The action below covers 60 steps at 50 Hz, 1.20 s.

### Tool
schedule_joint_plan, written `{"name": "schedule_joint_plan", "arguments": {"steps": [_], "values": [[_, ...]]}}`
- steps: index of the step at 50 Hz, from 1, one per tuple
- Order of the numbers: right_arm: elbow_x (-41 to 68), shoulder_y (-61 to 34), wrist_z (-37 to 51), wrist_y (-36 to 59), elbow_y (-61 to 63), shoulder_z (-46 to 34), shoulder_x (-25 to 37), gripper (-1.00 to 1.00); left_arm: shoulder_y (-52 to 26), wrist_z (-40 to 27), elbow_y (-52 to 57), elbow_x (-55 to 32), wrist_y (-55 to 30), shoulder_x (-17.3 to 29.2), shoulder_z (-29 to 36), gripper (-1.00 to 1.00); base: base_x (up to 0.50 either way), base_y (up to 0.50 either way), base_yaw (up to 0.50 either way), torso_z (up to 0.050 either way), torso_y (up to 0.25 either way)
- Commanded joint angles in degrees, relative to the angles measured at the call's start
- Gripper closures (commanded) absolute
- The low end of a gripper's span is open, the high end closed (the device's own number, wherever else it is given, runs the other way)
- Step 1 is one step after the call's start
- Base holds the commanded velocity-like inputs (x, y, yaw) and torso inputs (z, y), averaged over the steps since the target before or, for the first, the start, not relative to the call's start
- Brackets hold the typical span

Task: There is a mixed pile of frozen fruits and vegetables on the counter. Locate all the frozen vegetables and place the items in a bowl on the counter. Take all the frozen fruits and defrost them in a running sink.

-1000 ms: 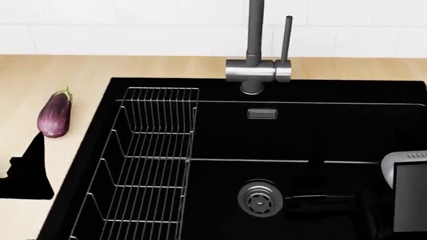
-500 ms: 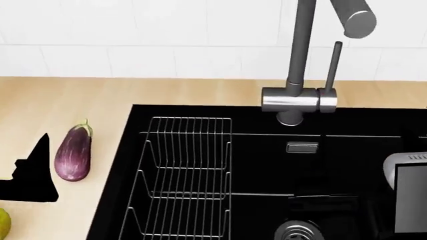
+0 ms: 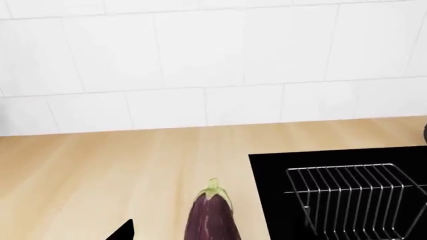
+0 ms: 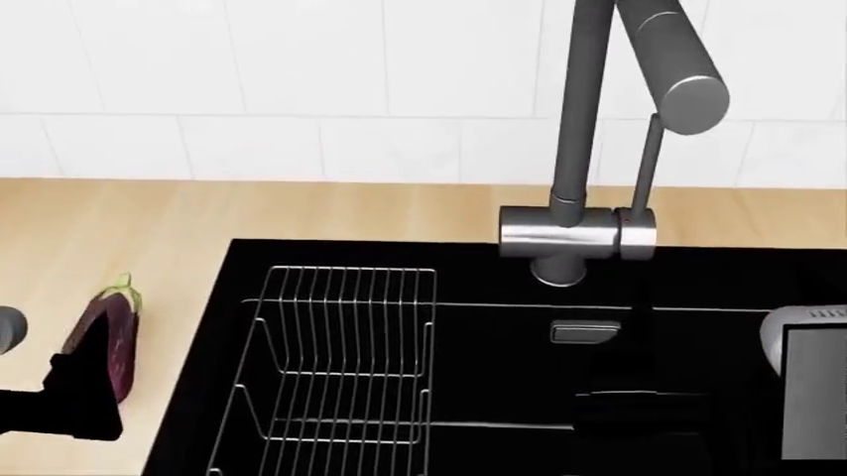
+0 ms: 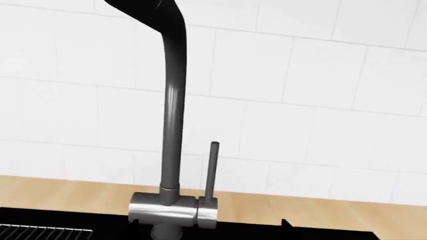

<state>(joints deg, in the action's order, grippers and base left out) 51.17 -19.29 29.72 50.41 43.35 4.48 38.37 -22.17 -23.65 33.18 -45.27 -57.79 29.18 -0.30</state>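
Note:
A purple eggplant (image 4: 109, 332) with a pale green cap, one of the frozen vegetables, lies on the beige counter (image 4: 159, 213) just left of the black sink (image 4: 503, 288). My left gripper (image 4: 73, 392) is open and hovers at the eggplant's near end, partly covering it. In the left wrist view the eggplant (image 3: 213, 215) sits between the jaws, and one black fingertip (image 3: 123, 232) shows beside it. My right gripper (image 5: 208, 223) is open over the basin, facing the grey faucet (image 5: 172, 150). The frozen fruits and the bowl are out of view.
A wire rack (image 4: 344, 357) stands in the sink's left part. The tall faucet (image 4: 582, 149) rises behind the basin, its spout (image 4: 675, 69) reaching forward. No water shows. White wall tiles back the counter. My right arm's grey housing (image 4: 804, 382) is at the right edge.
The head view has shifted, so the faucet looks taller and the drain has left the frame. The left gripper has moved onto the eggplant's near end. The yellow fruit at the bottom left is gone from view.

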Motion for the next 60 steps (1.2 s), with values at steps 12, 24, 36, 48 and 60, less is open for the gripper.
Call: {"name": "schedule_joint_plan", "arguments": {"steps": [12,24,36,48,60], "values": [[0.9,0.2,1.0,0.6,-0.2,0.4,0.6,-1.0,-6.6,-3.9,-0.2,-5.1,-9.3,-4.7,1.0,-1.0,0.0,0.0,0.0,0.0,0.0],[1.3,0.2,1.4,0.9,-0.6,0.4,0.8,-1.0,-7.5,-3.6,-5.7,-2.9,-8.7,-4.8,3.5,-1.0,0.0,0.0,0.0,0.0,0.0],[1.5,0.3,1.5,0.8,-0.9,0.5,0.9,-1.0,-4.9,-2.8,-10.2,1.1,-4.3,-4.8,5.6,-1.0,0.0,0.0,0.0,0.0,0.0],[1.2,0.5,1.3,0.5,-1.2,0.0,0.9,-1.0,-4.8,-2.0,-16.0,4.7,-0.5,-5.6,8.0,-1.0,0.0,0.0,0.0,0.0,0.0],[1.2,0.7,1.2,0.4,-1.2,-0.5,1.1,-1.0,-5.6,-0.8,-22.5,7.2,2.6,-6.8,10.0,-1.0,0.0,0.0,0.0,0.0,0.0]]}}
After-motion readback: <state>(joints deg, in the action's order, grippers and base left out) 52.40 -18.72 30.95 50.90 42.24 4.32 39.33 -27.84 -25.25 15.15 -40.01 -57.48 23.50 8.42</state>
